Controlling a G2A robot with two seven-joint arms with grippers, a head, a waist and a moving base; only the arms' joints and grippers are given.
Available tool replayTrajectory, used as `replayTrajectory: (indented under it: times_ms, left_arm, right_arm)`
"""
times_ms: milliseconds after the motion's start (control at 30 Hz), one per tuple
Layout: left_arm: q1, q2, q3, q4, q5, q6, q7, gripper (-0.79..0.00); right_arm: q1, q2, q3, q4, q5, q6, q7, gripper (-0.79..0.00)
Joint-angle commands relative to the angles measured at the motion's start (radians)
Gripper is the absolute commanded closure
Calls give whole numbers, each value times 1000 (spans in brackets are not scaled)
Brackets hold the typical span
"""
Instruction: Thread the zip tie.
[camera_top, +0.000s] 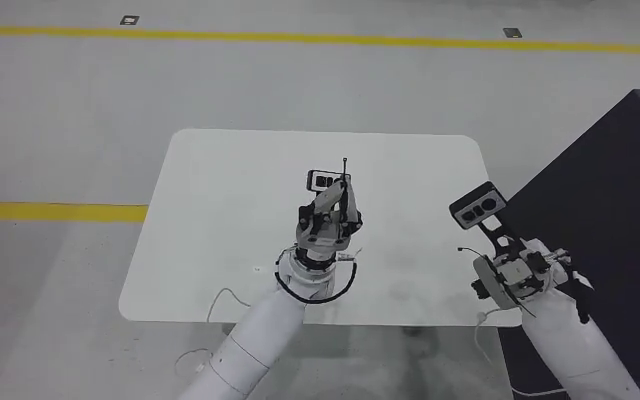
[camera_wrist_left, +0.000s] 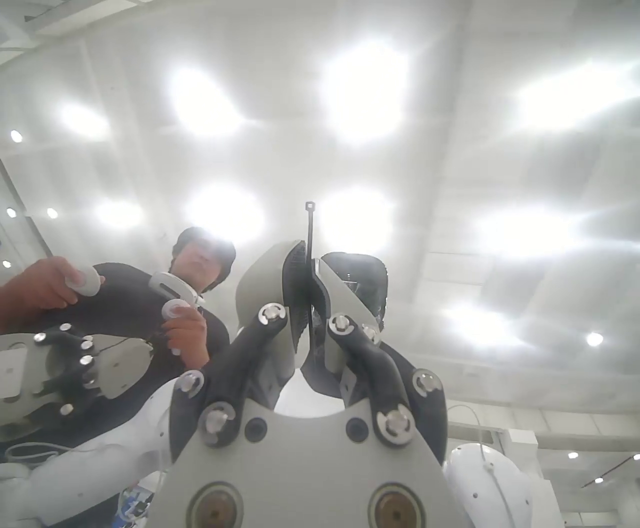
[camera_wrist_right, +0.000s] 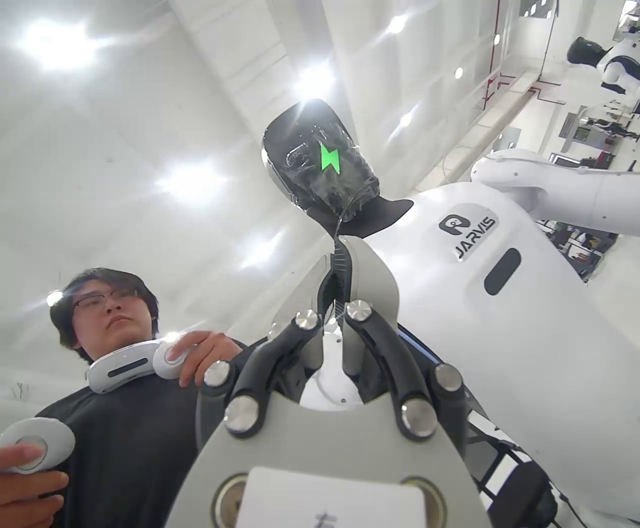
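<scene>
The left gripper (camera_wrist_left: 310, 256) is pressing its two fingers together on one black zip tie (camera_wrist_left: 310, 231), so the jaws are standing narrow with only the strap between the pads. The tie is standing upright out of the fingertips. Its small square head (camera_wrist_left: 310, 205) is sitting at the free upper end, apart from everything else. In the top view this gripper (camera_top: 338, 195) is pointing up over the middle of the one white table (camera_top: 230, 200). There the tie (camera_top: 345, 170) is showing as a thin dark line above it, not touching the tabletop.

The right gripper (camera_wrist_right: 342, 246) is holding its two fingers at a narrow gap too. One thin dark strip (camera_wrist_right: 340, 221) is coming out from between the tips and bending a little to one side. I cannot tell whether this strip is a second zip tie. The right arm (camera_top: 560, 330) is hanging over the near right corner of the table, well apart from the left arm (camera_top: 270, 330), so the two held pieces are not meeting.

Around the table the grey floor is carrying two yellow lines: one (camera_top: 300, 38) running far behind it and one (camera_top: 70, 211) at its left side. One dark panel (camera_top: 600, 170) is standing just beside the right edge of the table.
</scene>
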Motion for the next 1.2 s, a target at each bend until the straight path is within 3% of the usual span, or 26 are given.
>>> replayTrajectory:
  times_ms: [0,133,300,433,500,767,800,867,967,1167]
  left_arm:
    - [0,0,0,0,-2,0,0,0]
    - [-2,2,-39,-24,55,-49,26,0]
    - [-33,25,-132,-36,592,-124,101,0]
    - [-17,46,-188,-69,785,-145,122,0]
    - [-1,52,-207,-105,786,-174,151,0]
    - [0,53,-207,-107,793,-171,153,0]
    - [-2,58,-215,-107,884,-155,150,0]
    - [-17,72,-262,-135,1235,-97,192,0]
    - [20,85,-284,-297,1656,76,296,0]
    - [97,109,-294,-523,2054,359,242,0]
  right_arm:
    - [0,0,0,0,0,0,0,0]
    - [0,0,0,0,0,0,0,0]
    - [0,0,0,0,0,0,0,0]
    - [0,0,0,0,0,0,0,0]
    - [0,0,0,0,0,0,0,0]
    - [0,0,0,0,0,0,0,0]
    - [0,0,0,0,0,0,0,0]
    - [-2,-1,4,-1,-13,-4,-26,0]
    - [-2,-1,42,16,-16,-4,-46,0]
    - [0,8,167,96,-51,25,-34,0]
